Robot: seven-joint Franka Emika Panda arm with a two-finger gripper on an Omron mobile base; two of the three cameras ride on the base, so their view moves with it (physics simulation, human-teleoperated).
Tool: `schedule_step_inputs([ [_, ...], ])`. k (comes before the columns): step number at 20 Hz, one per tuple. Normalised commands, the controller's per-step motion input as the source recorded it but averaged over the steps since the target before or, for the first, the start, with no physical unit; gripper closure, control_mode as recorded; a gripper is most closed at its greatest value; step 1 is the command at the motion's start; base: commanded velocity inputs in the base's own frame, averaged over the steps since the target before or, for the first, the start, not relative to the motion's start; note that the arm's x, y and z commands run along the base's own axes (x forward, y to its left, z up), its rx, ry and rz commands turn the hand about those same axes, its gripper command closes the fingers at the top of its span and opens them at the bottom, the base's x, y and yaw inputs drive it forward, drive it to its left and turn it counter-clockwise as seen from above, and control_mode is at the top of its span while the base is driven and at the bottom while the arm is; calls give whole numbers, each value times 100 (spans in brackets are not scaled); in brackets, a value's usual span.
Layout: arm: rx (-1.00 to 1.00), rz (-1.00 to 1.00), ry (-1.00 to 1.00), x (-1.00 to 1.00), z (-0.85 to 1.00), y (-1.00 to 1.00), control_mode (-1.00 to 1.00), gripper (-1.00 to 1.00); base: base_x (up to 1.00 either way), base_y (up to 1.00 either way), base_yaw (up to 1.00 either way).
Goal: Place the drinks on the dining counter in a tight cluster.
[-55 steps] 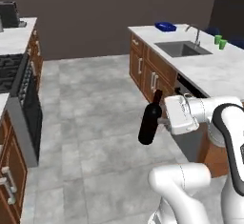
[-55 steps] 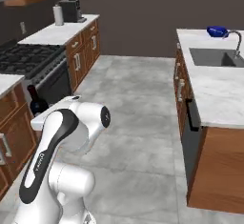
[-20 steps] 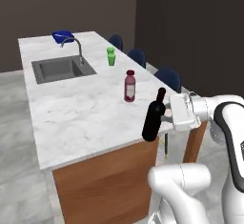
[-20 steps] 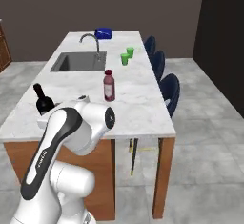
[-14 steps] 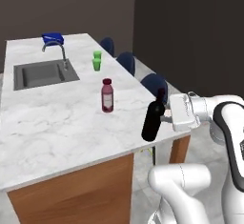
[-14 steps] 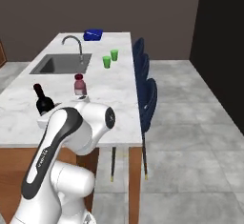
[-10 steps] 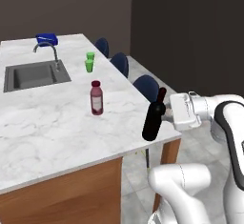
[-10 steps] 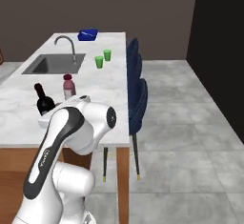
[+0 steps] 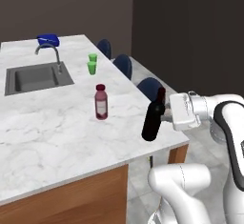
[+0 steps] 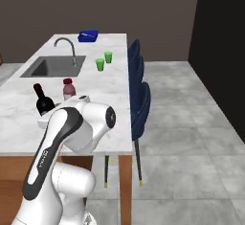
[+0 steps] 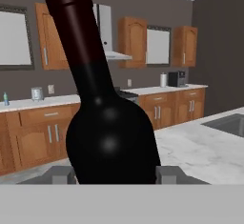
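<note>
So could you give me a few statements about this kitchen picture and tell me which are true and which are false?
1. The gripper holds the wine bottle. True.
2. The juice bottle lies on its side in the sink. False: it stands upright on the dining counter, outside the sink.
3. Two green cups stand near the faucet. True.
4. The wine bottle touches the juice bottle. False: there is a clear gap between them.
5. Blue stools line one side of the counter. True.
</note>
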Motion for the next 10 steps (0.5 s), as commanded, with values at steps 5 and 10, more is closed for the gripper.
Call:
schedule_step_inputs([
  [5,0,0,0,0,0,0,100,100,6,0,3],
  [10,0,0,0,0,0,0,100,100,29,4,6],
])
